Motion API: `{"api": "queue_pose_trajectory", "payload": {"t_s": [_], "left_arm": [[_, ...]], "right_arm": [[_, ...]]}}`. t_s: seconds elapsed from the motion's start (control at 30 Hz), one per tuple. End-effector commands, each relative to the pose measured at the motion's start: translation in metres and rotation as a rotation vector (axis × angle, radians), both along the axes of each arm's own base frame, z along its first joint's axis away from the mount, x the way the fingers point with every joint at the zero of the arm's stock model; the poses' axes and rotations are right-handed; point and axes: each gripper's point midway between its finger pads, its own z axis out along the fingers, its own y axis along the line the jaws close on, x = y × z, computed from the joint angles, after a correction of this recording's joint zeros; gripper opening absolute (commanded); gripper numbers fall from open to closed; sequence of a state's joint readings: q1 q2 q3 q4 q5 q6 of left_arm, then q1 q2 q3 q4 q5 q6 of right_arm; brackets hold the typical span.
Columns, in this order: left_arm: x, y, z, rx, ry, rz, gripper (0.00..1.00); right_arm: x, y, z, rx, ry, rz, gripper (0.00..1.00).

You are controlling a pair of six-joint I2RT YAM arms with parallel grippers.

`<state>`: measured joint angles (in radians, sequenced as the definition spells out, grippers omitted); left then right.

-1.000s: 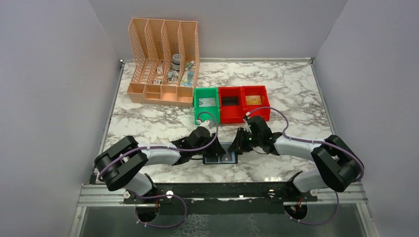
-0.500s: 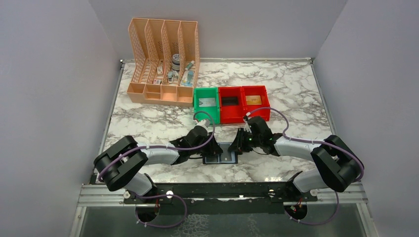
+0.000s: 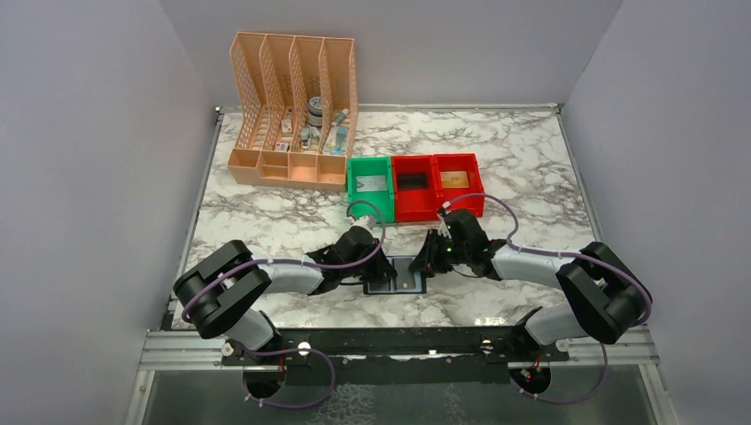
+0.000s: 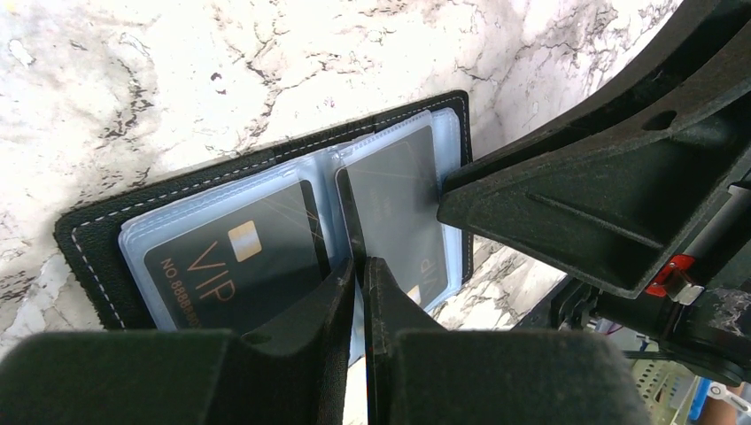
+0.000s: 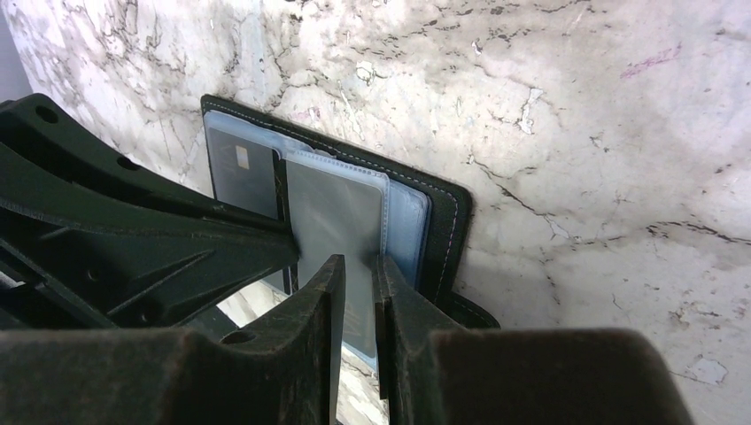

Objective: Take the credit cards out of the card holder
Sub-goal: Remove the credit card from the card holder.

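The black card holder [image 3: 398,276] lies open on the marble near the table's front edge, between both grippers. Its clear sleeves hold dark credit cards with gold VIP print [image 4: 226,257]. My left gripper [image 4: 361,267] is shut on the holder's middle fold, where the sleeves meet. My right gripper [image 5: 356,264] is closed from the other side on the near edge of a sleeve leaf with a grey-looking credit card [image 5: 335,208] in it; that leaf is blurred. The holder's black cover [image 5: 447,221] shows beyond the leaf.
A green bin [image 3: 369,202] with a white card, a red bin [image 3: 413,204] and a second red bin [image 3: 458,202] with a tan card stand behind the grippers. A peach lattice organizer [image 3: 292,106] stands at the back left.
My left arm has barely moved. The right arm and the holder stay in place.
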<state>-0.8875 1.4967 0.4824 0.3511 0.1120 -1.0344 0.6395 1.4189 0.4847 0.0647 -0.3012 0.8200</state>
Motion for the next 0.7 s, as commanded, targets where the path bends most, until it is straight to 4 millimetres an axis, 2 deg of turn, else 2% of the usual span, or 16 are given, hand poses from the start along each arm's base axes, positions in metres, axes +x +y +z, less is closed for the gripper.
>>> {"api": "queue_pose_trajectory", "payload": {"t_s": [0.0,0.17,0.27,0.4,0.53,0.67], "left_arm": [[0.001,-0.007,0.005,-0.035,-0.004,-0.009,0.12],[0.004,-0.012,0.011,-0.058,-0.022,-0.019,0.11],[0.004,-0.012,0.014,-0.069,-0.027,-0.016,0.00],[0.005,-0.009,0.015,-0.072,-0.038,-0.001,0.00],[0.003,-0.005,0.015,-0.072,-0.036,0.009,0.00],[0.002,-0.002,0.014,-0.070,-0.037,0.016,0.00]], "right_arm": [[-0.014,-0.026,-0.036,-0.134,0.079,-0.039,0.19],[-0.014,-0.026,-0.036,-0.136,0.080,-0.030,0.20],[-0.014,-0.025,-0.034,-0.136,0.074,-0.023,0.20],[-0.012,-0.028,-0.031,-0.152,0.064,-0.027,0.20],[0.002,-0.032,-0.009,-0.199,-0.004,-0.023,0.21],[0.008,-0.025,0.016,-0.186,-0.072,0.048,0.24]]}}
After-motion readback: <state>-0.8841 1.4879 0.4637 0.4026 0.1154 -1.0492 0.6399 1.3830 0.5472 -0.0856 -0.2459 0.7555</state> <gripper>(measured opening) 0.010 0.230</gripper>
